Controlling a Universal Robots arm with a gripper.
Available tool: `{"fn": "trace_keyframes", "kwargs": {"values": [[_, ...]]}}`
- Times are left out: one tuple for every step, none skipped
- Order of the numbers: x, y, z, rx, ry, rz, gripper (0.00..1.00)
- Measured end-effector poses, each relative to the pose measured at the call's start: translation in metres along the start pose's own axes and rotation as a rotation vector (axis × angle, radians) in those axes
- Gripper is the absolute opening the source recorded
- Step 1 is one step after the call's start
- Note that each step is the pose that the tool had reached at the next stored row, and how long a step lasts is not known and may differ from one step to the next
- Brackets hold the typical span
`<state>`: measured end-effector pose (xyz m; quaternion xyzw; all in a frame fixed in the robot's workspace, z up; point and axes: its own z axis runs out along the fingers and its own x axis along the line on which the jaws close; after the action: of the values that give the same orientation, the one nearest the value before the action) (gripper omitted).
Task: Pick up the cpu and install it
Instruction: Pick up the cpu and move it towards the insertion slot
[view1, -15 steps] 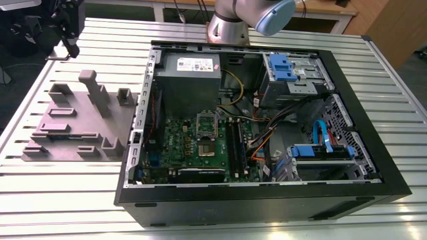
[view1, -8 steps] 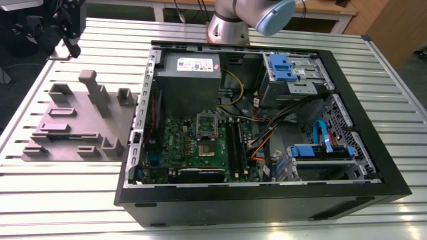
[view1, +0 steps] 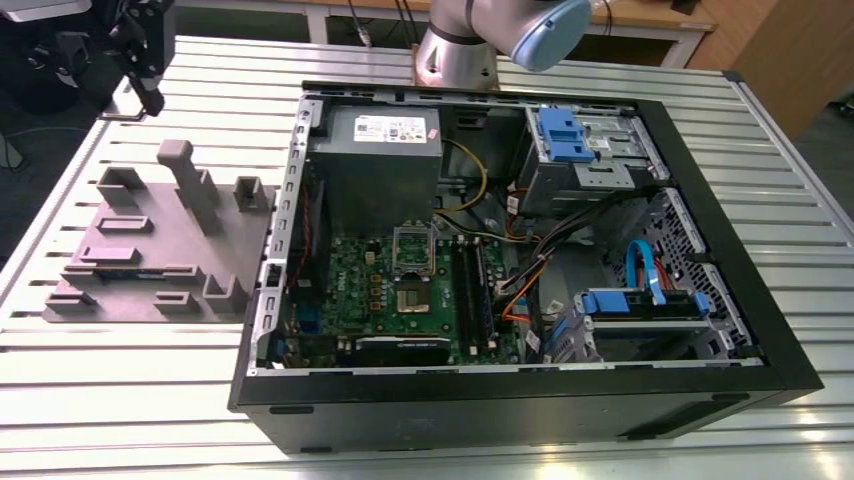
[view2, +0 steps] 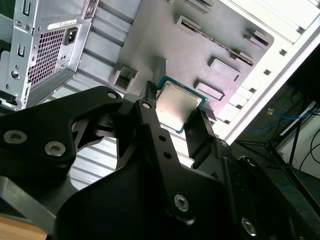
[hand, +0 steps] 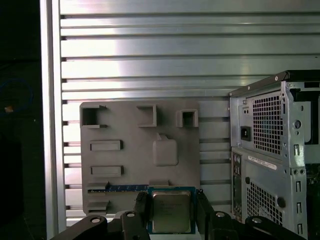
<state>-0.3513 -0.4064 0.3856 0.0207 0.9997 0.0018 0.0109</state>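
Observation:
The cpu (hand: 171, 211) is a small square chip with a silvery top and a thin blue-green rim. My gripper (hand: 172, 210) is shut on it, one black finger on each of two opposite edges. In the second wrist view the cpu (view2: 177, 105) sits between the same fingers (view2: 150, 107), held high above the grey holder block (view2: 200, 50). In the exterior view the black gripper (view1: 134, 55) hangs at the far left, above the grey holder block (view1: 160, 250). The green motherboard (view1: 400, 290) lies inside the open computer case (view1: 747, 330).
A memory stick (hand: 125, 188) lies in a slot of the grey holder block (hand: 135, 165). The case's rear panel (hand: 270, 150) stands close beside the block. A big grey power supply box (view1: 380, 150), black memory slots (view1: 470, 290) and cables (view1: 534, 270) crowd the case. A slatted metal table (view1: 120, 400) carries everything.

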Motion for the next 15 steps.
{"fn": "trace_keyframes", "kwargs": {"values": [[-0.0004, 0.0000, 0.0000, 0.0000, 0.0000, 0.000, 0.47], [-0.0007, 0.0000, 0.0000, 0.0000, 0.0000, 0.000, 0.47], [-0.0010, 0.0000, 0.0000, 0.0000, 0.0000, 0.000, 0.47], [-0.0013, 0.0001, 0.0000, -0.0001, 0.0000, 0.000, 0.47], [-0.0016, 0.0001, 0.0001, -0.0001, 0.0000, 0.000, 0.47], [-0.0018, 0.0001, 0.0000, 0.0000, 0.0001, 0.000, 0.47], [-0.0021, 0.0001, 0.0000, 0.0000, 0.0001, 0.000, 0.47], [-0.0024, 0.0001, 0.0000, 0.0000, 0.0001, 0.000, 0.47], [-0.0027, 0.0001, 0.0001, 0.0000, 0.0000, 0.000, 0.47], [-0.0029, 0.0001, 0.0001, 0.0000, 0.0000, 0.000, 0.47], [-0.0032, 0.0001, 0.0001, 0.0000, 0.0000, 0.000, 0.47], [-0.0035, 0.0002, 0.0001, 0.0000, 0.0000, 0.000, 0.47], [-0.0038, 0.0002, 0.0001, 0.0000, 0.0001, 0.000, 0.47], [-0.0040, 0.0002, 0.0001, -0.0001, 0.0000, 0.000, 0.47], [-0.0044, 0.0002, 0.0002, -0.0001, -0.0001, 0.000, 0.47]]}}
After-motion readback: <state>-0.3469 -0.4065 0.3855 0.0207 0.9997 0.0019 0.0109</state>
